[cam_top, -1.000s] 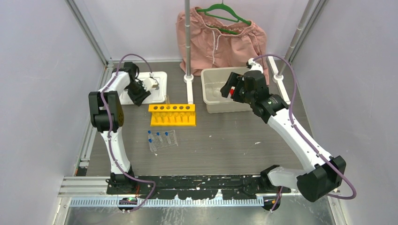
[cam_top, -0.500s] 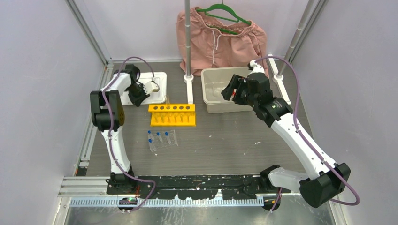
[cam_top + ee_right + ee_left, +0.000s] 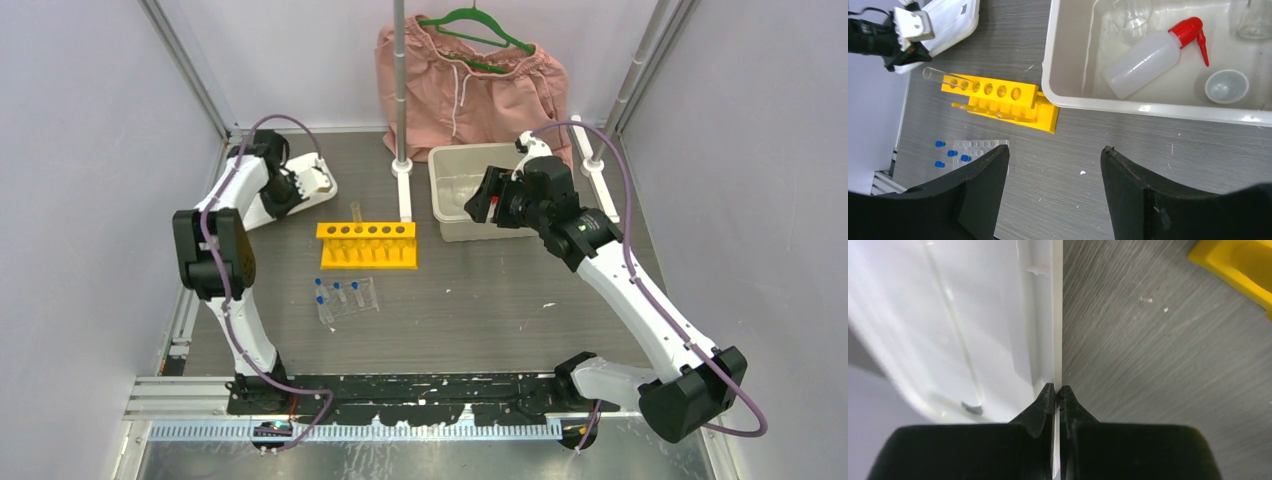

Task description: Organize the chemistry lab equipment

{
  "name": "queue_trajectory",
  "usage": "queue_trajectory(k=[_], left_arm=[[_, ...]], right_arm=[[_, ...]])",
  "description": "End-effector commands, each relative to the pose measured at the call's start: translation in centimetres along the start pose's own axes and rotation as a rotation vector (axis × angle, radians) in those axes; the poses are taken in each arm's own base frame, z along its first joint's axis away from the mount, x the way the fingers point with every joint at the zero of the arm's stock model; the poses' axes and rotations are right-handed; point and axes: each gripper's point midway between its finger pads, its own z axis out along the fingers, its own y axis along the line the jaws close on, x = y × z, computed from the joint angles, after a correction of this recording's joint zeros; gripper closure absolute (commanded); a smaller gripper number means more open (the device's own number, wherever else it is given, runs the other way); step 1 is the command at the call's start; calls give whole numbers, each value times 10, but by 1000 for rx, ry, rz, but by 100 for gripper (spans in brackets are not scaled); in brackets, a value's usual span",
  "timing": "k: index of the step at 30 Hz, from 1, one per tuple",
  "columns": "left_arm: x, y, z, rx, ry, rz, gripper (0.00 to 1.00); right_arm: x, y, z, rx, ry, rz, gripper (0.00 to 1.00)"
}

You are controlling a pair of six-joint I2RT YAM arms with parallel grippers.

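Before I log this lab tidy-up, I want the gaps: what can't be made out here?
- Top view: right arm hides much inside the bin.
- Right wrist: top edge crops two beakers; right claw's left jaw covers part of the clear tube holder.
- Left wrist: dark speck in white tray too blurred to name.

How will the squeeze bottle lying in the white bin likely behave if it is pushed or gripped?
The bottle lies on its side and its body looks round, so a push would probably roll it until the bent red nozzle catches. Its translucent plastic likely yields under the jaws. No liquid shows, so it is probably light.
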Motion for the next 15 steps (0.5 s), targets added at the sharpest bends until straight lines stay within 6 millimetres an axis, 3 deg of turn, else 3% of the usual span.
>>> queue_trajectory(k=[1,9,15], left_arm=[[-10,4,-76,-106,-70,27,100],[-21,-27,-163,-157,-145,145,100],[-44,-76,-221,-169,-234,354,100]], right_arm=[[-37,33,-15,-129,-116,-94,27],[-54,70,-22,-316,-222,-457,12],[-48,109,-26,-445,-341,-930,2]])
